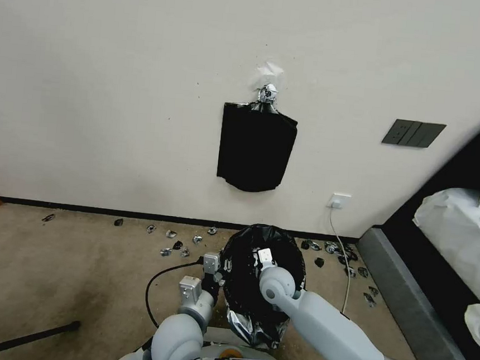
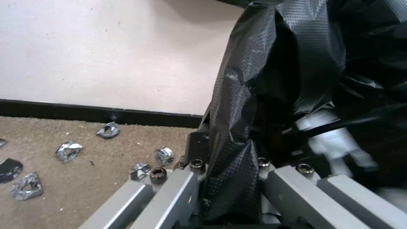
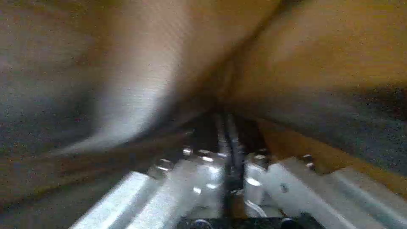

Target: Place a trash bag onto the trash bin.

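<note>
One black bag (image 1: pixel 262 283) stands opened on the carpet (image 1: pixel 74 277) below the wall, the left gripper (image 2: pixel 227 178) pinching its near-left edge with jaws closed on the film, the right gripper (image 3: pixel 227 149) inside it, jaws closed.

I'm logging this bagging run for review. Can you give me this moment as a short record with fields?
trash bag: black, standing on the carpet, mouth open upward
left gripper: shut on the bag's edge, at its left side
right gripper: down inside the bag's mouth
floor: carpet with foil scraps along the wall
</note>
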Motion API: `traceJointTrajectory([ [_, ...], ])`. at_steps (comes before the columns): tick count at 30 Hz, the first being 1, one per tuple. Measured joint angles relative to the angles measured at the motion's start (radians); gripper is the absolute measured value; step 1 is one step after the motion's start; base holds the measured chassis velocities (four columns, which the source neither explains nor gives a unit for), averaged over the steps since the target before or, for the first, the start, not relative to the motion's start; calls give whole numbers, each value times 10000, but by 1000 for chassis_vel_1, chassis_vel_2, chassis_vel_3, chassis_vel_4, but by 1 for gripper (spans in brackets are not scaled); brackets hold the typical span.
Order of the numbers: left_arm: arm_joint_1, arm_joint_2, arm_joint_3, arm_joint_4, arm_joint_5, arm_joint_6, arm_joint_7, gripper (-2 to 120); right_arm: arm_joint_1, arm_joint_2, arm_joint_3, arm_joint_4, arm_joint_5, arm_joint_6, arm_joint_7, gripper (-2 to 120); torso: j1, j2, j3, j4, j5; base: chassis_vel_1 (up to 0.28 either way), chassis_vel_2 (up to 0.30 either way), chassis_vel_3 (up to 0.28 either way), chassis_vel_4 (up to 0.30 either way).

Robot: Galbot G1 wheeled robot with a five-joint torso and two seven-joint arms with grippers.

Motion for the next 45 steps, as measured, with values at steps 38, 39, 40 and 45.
traceJointTrajectory([
  [38,-2702,-1334,-546,2966,-5675,2481,-4062,5,-4623,-1353,4274,4110,-1450,275,-3274,100,0,0,0,1,1,0,0,0,0],
  [39,-2702,-1334,-546,2966,-5675,2481,-4062,5,-4623,-1353,4274,4110,-1450,275,-3274,100,0,0,0,1,1,0,0,0,0],
  [40,-2704,-1328,-547,2969,-5675,2470,-4037,7,-4632,-1354,4283,4097,-1452,280,-3274,100,0,0,0,0,0,0,0,0,0],
  [45,-2657,-1210,-569,2847,-5616,2444,-3889,24,-4648,-1348,4322,4083,-1466,286,-3244,100,0,0,0,0,-1,0,0,0,0],
])
